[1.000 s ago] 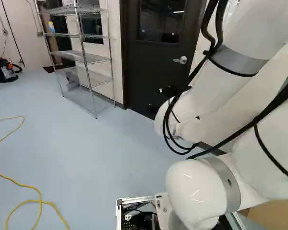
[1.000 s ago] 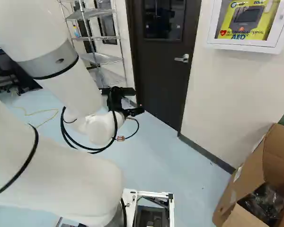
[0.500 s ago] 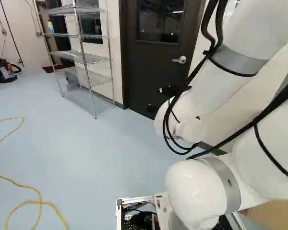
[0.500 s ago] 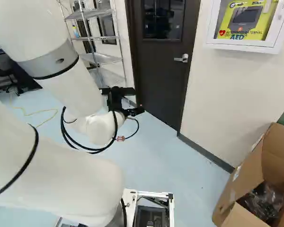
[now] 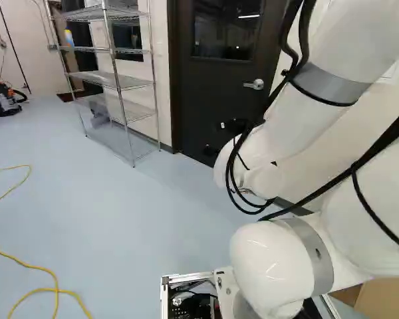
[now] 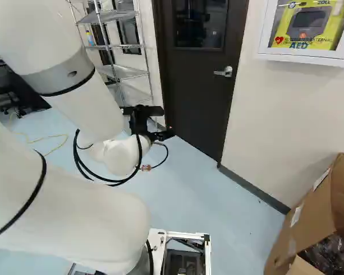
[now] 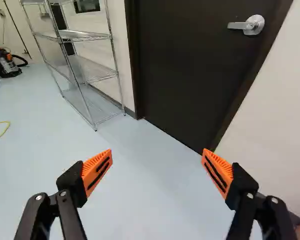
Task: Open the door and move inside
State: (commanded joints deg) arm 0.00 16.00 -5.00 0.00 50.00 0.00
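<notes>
nearest the camera, a white arm is reaching forward above the base, its wrist hanging low and its black gripper pointing ahead and a little down, fingers standing wide apart with nothing between the orange pads. at near right, a cardboard box is sitting open, calling for clearance as the base is closing in. farther off at left, a wire shelf is standing beside the dark door, which is standing shut at the far side, its silver lever showing near the right edge. the robot is likely approaching; good work would be squaring up, raising the wrist, rolling the fingers around the lever, then pressing down.
</notes>
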